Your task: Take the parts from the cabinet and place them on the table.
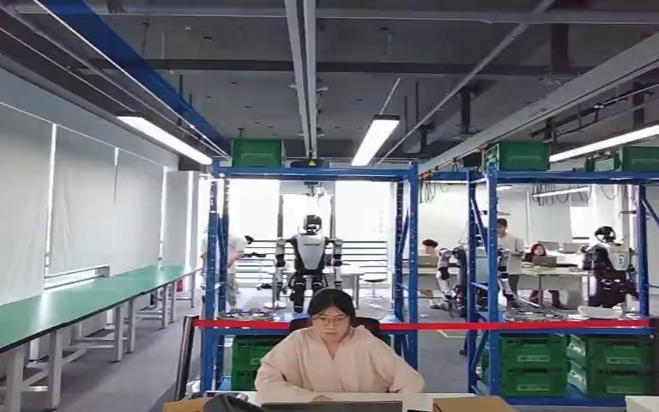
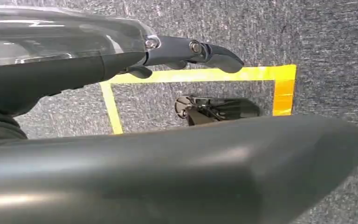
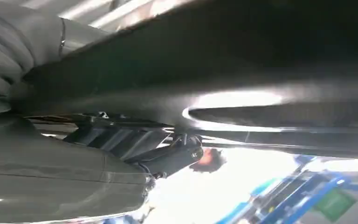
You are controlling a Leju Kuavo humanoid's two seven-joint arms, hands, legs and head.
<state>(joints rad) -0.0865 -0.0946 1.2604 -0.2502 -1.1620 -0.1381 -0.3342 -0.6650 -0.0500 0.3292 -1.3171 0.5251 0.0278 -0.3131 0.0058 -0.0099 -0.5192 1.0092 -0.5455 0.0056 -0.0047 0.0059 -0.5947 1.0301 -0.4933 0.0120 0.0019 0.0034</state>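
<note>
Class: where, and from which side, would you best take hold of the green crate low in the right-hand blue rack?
Probably by its top rim, from the rack's open front: the green crate sits upright, with a blue post and a neighbouring crate flanking its ends.

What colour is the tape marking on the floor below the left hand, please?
Yellow; the tape shows best in the left wrist view.

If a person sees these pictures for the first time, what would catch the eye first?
Probably the person in a pale pink top, seated at the bottom centre of the head view, facing the camera. Behind stand blue racks with green crates and a red tape across them. In the left wrist view, yellow floor tape stands out.
</note>
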